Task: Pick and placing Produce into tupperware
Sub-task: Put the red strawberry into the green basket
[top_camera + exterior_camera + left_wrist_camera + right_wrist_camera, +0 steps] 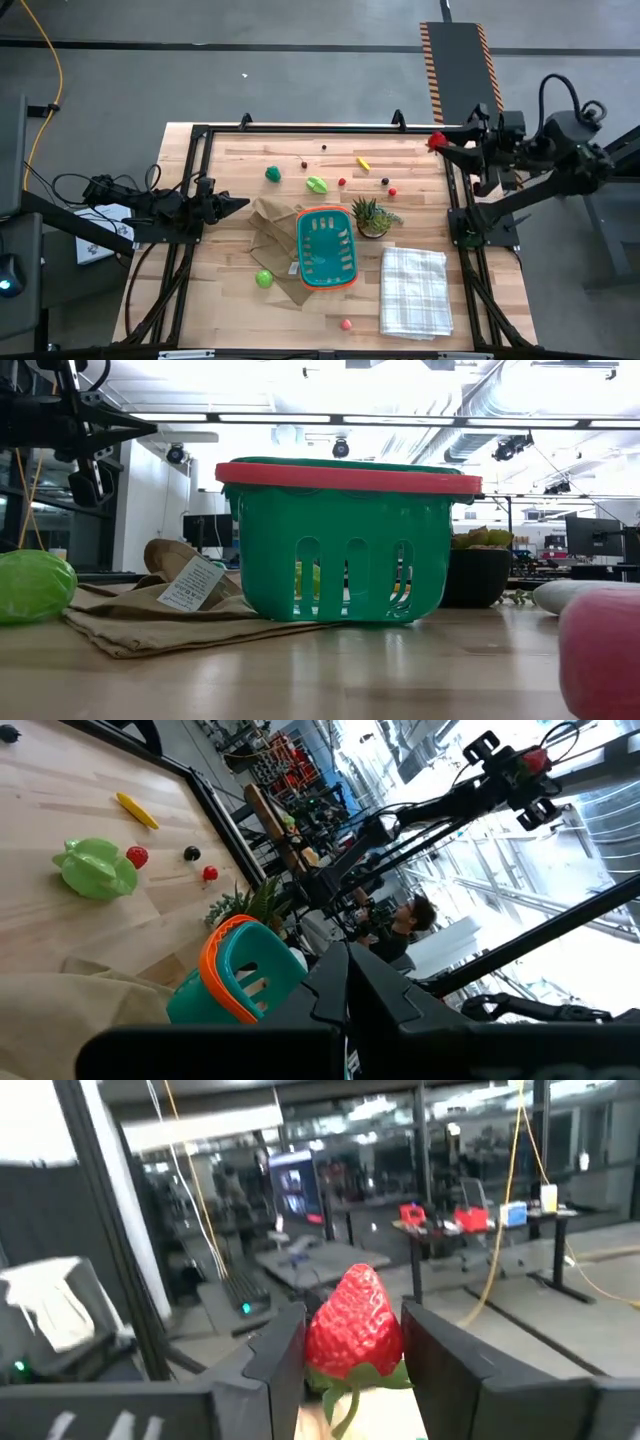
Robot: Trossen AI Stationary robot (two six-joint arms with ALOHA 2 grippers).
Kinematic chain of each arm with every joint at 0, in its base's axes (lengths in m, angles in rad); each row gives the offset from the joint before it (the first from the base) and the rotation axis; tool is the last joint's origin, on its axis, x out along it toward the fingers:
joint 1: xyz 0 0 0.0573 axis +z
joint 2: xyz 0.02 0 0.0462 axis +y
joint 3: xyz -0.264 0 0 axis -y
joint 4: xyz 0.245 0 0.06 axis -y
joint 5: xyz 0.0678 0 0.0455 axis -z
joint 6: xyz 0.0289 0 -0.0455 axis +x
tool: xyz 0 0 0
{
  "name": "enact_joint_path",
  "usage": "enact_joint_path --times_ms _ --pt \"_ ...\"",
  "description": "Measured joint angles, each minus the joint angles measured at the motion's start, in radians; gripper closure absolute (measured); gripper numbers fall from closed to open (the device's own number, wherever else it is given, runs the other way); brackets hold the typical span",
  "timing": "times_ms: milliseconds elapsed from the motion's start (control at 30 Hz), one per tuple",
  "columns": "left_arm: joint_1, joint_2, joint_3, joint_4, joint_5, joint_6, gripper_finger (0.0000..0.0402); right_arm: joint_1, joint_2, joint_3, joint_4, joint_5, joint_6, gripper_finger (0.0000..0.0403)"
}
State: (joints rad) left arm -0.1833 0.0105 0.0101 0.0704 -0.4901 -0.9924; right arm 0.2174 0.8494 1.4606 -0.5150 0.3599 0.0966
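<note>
Pinched between the dark fingers of the right pincer (pixel 352 1365): a toy strawberry (pixel 354 1328), red with a green stalk, filling the centre of the right wrist view. Grasped across its sides, leafy end hanging low. Probably light, hard plastic, a bit slick and tapering, so likely best held at the widest part, as now.

Seen from above at upper right, inside the counter (pixel 420 160) edge, held high with the arm stretched level toward the upper middle. Not yet over the tupperware (pixel 325 248), which sits teal with an orange rim just below centre, partly on a brown paper bag (pixel 272 232).

Scattered across the upper middle of the boards: a round green piece (pixel 273 174), a leafy green one (pixel 317 184), a yellow piece (pixel 363 163), small red balls (pixel 392 192). Lower down, a green ball (pixel 264 279) and a pink piece (pixel 346 324). Spiky potted plant (pixel 370 216) just right of the container, checked cloth (pixel 414 291) at lower right.

Left pincer (pixel 238 203) clenched on nothing, parked at middle left over the counter edge, pointing inward.
</note>
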Motion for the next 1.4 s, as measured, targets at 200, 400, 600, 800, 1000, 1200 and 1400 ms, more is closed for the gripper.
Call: enact_joint_path --times_ms 200,400,600,800,1000,1200,1400 --pt "0.000 0.000 0.000 0.000 0.000 0.000 0.0401 -0.135 0.097 0.156 -0.184 -0.119 0.001 0.0265" --pt "0.000 0.000 0.000 0.000 0.000 0.000 0.0401 -0.296 0.207 0.262 -0.327 -0.299 0.010 0.0265" --pt "0.000 0.000 0.000 0.000 0.000 0.000 0.0401 -0.419 0.304 0.304 -0.391 -0.476 0.019 0.0265" --pt "0.000 0.000 0.000 0.000 0.000 0.000 0.0401 -0.472 0.399 0.313 -0.434 -0.553 0.018 0.0265" --pt "0.000 0.000 0.000 0.000 0.000 0.000 0.0401 -0.472 0.503 0.313 -0.483 -0.600 0.003 0.0265" --pt "0.000 0.000 0.000 0.000 0.000 0.000 0.0401 -0.439 0.579 0.313 -0.490 -0.603 -0.019 0.0265" --pt "0.000 0.000 0.000 0.000 0.000 0.032 0.0401 -0.401 0.651 0.313 -0.490 -0.603 -0.027 0.0265"
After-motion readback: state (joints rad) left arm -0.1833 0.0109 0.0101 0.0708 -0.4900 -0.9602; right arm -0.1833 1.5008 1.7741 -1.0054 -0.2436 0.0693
